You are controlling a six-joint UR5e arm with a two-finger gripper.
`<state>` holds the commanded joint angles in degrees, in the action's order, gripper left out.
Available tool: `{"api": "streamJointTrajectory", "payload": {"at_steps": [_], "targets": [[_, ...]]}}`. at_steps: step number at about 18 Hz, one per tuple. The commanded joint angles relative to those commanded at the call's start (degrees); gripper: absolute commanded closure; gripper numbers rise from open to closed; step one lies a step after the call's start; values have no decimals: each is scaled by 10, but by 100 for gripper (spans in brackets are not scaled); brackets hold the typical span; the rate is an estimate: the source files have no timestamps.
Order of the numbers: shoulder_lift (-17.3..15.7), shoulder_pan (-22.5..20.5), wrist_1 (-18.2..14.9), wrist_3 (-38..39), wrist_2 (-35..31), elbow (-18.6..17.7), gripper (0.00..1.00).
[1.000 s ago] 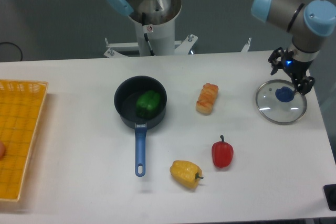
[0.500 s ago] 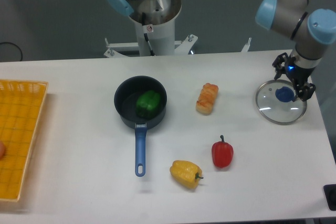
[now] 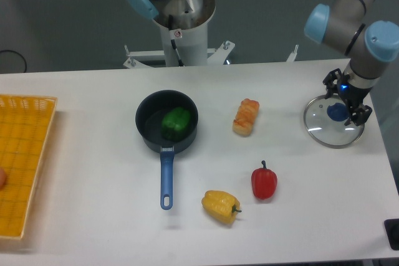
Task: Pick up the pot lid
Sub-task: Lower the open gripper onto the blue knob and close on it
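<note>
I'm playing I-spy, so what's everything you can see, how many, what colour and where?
Lid: one, clear with blue knob, right
Pan: one, black with blue handle, left of middle
Green pepper: one, green, in pan
Bread: one, golden brown, middle
Red pepper: one, red, lower right
Yellow pepper: one, yellow, bottom middle
Crate: one, yellow, left edge
Round thing: one, reddish, in crate
Table: one, white, under the food
Cable: one, black, upper left
Corner thing: one, black, bottom right
Background things: too unclear to count
Arm: one, grey with light blue caps, upper right
Gripper: one, black, at lid
</note>
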<state>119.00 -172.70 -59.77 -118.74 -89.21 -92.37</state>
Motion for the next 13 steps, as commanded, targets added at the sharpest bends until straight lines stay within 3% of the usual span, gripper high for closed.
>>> {"api": "streamJointTrajectory", "payload": {"at_steps": [13], "targets": [[21,-7,18,1,-2,-2,0]]}}
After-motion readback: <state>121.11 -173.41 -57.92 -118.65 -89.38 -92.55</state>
